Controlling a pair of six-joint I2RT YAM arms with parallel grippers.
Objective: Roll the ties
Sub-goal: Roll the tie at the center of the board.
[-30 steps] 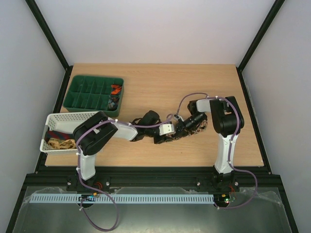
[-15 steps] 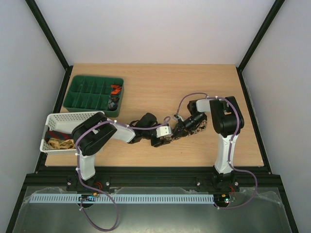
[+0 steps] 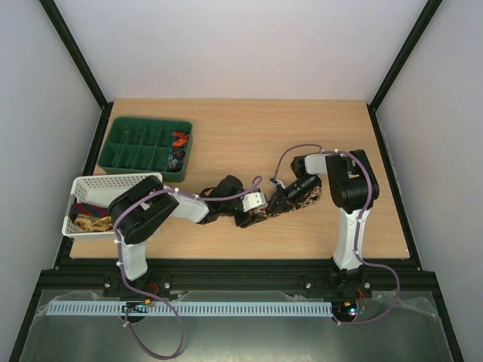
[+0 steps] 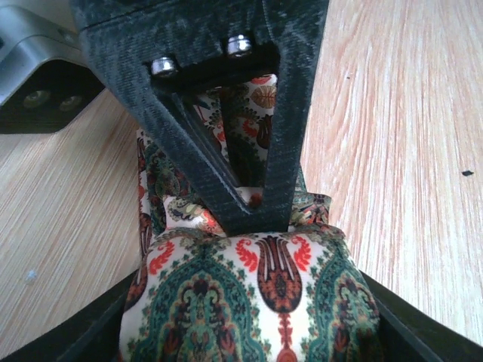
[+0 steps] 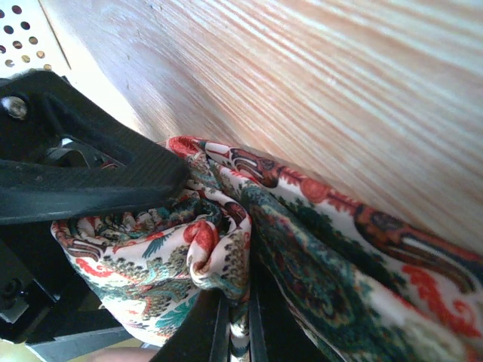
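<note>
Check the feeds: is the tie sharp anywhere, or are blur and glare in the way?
Top view: evenly lit and sharp, but the tie is small and partly hidden. Left wrist view: pattern crisp, no glare. Right wrist view: the table is washed out and blurry, and the nearest folds are soft.

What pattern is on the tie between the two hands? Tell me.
The tie has a paisley floral print in dark green, red and cream. It shows best in the left wrist view.

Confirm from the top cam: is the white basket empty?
No, the white basket holds a gold-patterned tie and a maroon tie.
</note>
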